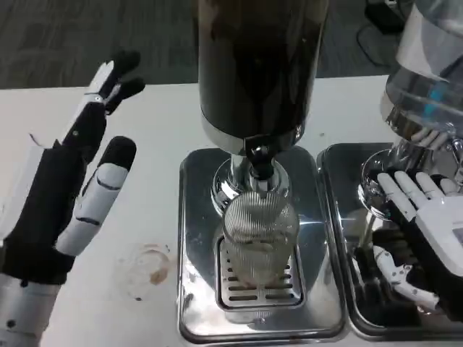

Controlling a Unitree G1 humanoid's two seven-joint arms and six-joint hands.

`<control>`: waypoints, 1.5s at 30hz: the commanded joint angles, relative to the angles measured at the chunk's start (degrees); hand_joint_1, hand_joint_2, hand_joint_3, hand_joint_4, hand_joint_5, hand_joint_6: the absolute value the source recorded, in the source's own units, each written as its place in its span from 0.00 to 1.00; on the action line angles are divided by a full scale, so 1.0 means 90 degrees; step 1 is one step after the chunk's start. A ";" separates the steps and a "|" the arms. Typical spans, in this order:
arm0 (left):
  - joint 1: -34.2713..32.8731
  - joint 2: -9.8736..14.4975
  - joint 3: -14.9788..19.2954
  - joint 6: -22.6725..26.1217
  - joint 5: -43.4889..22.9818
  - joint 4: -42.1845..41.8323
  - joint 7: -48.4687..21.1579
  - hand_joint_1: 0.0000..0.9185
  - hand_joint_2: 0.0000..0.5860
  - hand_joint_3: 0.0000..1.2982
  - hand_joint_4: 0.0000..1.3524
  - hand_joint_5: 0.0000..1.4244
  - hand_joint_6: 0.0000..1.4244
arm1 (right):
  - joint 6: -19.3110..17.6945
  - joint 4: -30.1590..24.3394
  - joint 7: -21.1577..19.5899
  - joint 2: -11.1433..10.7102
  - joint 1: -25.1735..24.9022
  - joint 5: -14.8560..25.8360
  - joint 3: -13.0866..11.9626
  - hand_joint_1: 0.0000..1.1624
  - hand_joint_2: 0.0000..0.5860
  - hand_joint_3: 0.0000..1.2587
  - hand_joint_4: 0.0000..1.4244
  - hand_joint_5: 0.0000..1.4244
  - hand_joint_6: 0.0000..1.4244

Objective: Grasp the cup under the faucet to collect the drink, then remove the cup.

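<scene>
Head view: left of the cup [259, 242], the left hand [69, 195] hovers with fingers spread wide, holding nothing; it should reach up to the faucet above the cup. Cup stands under the faucet [258, 157]. Right hand [427, 228], right of the cup, waits with fingers apart.

The top of the dark drink tank [257, 65] above the cup [259, 242] is cut off; the right hand [427, 231] runs past the edge.

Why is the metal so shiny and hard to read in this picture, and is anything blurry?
Head view: overhead light glares off the steel drip tray and dispenser base; the ribbed cup looks hazy; the left hand, close to the camera, is slightly soft.
</scene>
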 commanded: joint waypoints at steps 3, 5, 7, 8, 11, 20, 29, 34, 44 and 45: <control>-0.0370 0.0330 -0.0023 0.0505 -0.1005 -0.0417 -0.1239 0.00 0.48 0.10 0.00 0.12 0.07 | -0.0098 0.0238 0.0070 -0.0175 -0.0228 0.0128 -0.0045 0.12 0.92 0.00 0.00 0.00 0.00; -0.0382 0.0427 0.0007 0.0661 -0.1319 -0.0562 -0.1589 0.00 0.49 0.11 0.00 0.13 0.08 | -0.0053 0.0269 0.0058 -0.0115 -0.0252 0.0138 -0.0005 0.12 0.92 0.00 0.00 0.00 0.00; -0.0378 0.0522 0.0023 0.0989 -0.1673 -0.0726 -0.1953 0.00 0.49 0.11 0.00 0.13 0.08 | -0.0045 0.0274 0.0025 -0.0062 -0.0251 0.0131 0.0051 0.12 0.92 0.00 0.00 0.00 0.00; -0.0389 0.0594 0.0015 0.1237 -0.1910 -0.0814 -0.2165 0.00 0.49 0.11 0.00 0.13 0.08 | -0.0044 0.0277 0.0010 -0.0042 -0.0250 0.0105 0.0082 0.12 0.92 0.00 0.00 0.00 0.00; -0.0423 0.0695 0.0074 0.1796 -0.2372 -0.1006 -0.2646 0.00 0.53 0.08 0.00 0.10 0.06 | 0.0001 0.0299 0.0021 0.0016 -0.0243 0.0096 0.0113 0.12 0.92 0.00 0.00 0.00 0.00; -0.0647 0.0820 0.0373 0.3164 -0.3374 -0.1337 -0.3731 0.00 0.50 0.08 0.00 0.10 0.06 | 0.0040 0.0387 -0.0047 0.0117 -0.0345 -0.0012 0.0225 0.12 0.93 0.00 0.00 0.00 0.00; -0.0569 0.0773 0.0670 0.3547 -0.3421 -0.1648 -0.4105 0.00 0.51 0.09 0.00 0.12 0.08 | 0.0117 0.0513 -0.0110 0.0247 -0.0448 -0.0060 0.0336 0.13 0.94 0.00 0.00 0.00 0.00; -0.0666 0.0799 0.0652 0.3687 -0.3310 -0.1650 -0.4256 0.00 0.46 0.13 0.00 0.15 0.08 | 0.0243 0.0529 -0.0151 0.0387 -0.0473 -0.0103 0.0364 0.13 0.95 0.00 0.00 0.00 0.00; -0.1141 0.0809 0.0399 0.4062 -0.3152 -0.1263 -0.4787 0.00 0.38 0.13 0.00 0.12 0.05 | 0.0475 0.0444 -0.0201 0.0585 -0.0410 -0.0229 0.0498 0.15 0.94 0.00 0.00 0.00 0.00; -0.1164 0.0811 0.0390 0.4088 -0.3142 -0.1257 -0.4823 0.00 0.37 0.13 0.00 0.10 0.04 | 0.0502 0.0432 -0.0201 0.0607 -0.0400 -0.0252 0.0512 0.15 0.94 0.00 0.00 0.00 0.00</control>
